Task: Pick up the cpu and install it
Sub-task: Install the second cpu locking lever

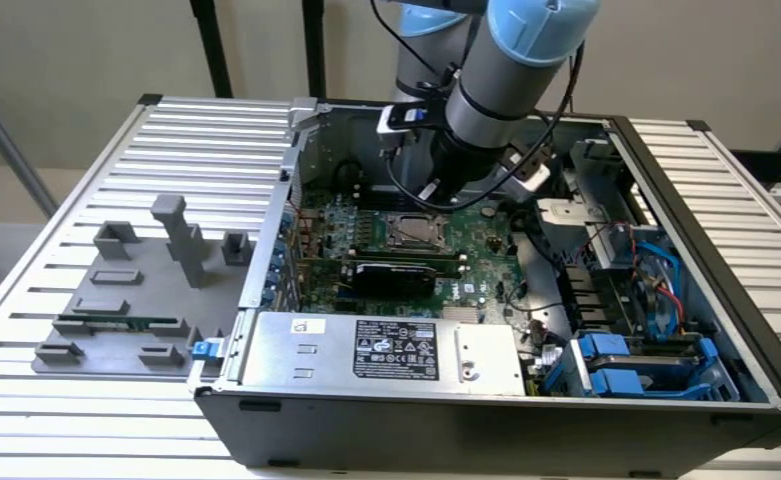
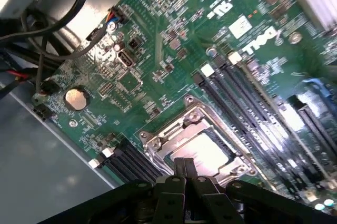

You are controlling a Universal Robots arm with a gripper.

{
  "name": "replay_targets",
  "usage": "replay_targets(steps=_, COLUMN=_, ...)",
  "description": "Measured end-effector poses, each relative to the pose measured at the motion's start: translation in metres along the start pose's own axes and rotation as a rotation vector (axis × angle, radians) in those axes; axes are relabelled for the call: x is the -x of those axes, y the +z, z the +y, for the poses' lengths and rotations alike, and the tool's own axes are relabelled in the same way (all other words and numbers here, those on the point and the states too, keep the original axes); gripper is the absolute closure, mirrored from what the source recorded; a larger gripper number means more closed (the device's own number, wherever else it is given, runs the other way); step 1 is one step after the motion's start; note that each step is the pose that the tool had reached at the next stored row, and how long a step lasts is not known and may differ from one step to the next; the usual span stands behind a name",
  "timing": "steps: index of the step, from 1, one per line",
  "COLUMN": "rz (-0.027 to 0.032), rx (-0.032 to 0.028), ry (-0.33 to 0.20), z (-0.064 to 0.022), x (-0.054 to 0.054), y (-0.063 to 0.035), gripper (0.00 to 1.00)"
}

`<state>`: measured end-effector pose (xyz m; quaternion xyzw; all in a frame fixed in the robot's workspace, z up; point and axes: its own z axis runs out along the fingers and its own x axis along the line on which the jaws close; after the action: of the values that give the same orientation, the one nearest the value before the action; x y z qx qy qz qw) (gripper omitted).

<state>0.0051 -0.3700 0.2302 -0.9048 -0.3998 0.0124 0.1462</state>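
Up close, the wrist view catches the pincer (image 2: 184, 168) clenched, empty, right over the cpu (image 2: 202, 153), silver-grey and seated in its socket frame (image 2: 158, 142). Wider out, the exterior view adds the case (image 1: 497, 420) on the table (image 1: 163, 150).

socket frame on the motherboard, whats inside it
The cpu lies inside the socket frame, silver top showing. The shut gripper covers its near edge, and what is beneath the chip is hidden.
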Motion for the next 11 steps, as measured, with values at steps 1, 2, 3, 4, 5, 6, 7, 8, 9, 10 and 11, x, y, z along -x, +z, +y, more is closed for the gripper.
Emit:
replay_targets(steps=1, rz=0.0000, rx=0.0000, ry=0.000, z=0.0016, x=0.003, y=-0.0040, gripper=0.89)
replay_targets(steps=2, rz=0.0000, rx=0.0000, ry=0.000, z=0.0032, x=0.005, y=-0.0073, gripper=0.89)
replay_targets(steps=3, rz=-0.0004, rx=0.0002, ry=0.000, z=0.0047, x=0.007, y=-0.0096, gripper=0.89)
replay_targets(steps=4, rz=-0.0008, rx=0.0006, ry=0.000, z=0.0060, x=0.010, y=-0.0116, gripper=0.89)
replay_targets(steps=5, rz=-0.0012, rx=0.0011, ry=0.000, z=0.0070, x=0.012, y=-0.0131, gripper=0.89)
replay_targets(steps=6, rz=-0.0020, rx=0.0019, ry=0.001, z=0.0079, x=0.014, y=-0.0146, gripper=0.89)
replay_targets(steps=7, rz=-0.0029, rx=0.0027, ry=0.001, z=0.0086, x=0.017, y=-0.0158, gripper=0.89)
replay_targets(steps=8, rz=-0.0040, rx=0.0037, ry=0.001, z=0.0092, x=0.019, y=-0.0171, gripper=0.89)
replay_targets(steps=9, rz=-0.0049, rx=0.0046, ry=0.001, z=0.0097, x=0.021, y=-0.0181, gripper=0.89)
replay_targets(steps=10, rz=-0.0059, rx=0.0054, ry=0.001, z=0.0100, x=0.023, y=-0.0189, gripper=0.89)
replay_targets(steps=11, rz=-0.0067, rx=0.0063, ry=0.001, z=0.0101, x=0.025, y=-0.0196, gripper=0.89)
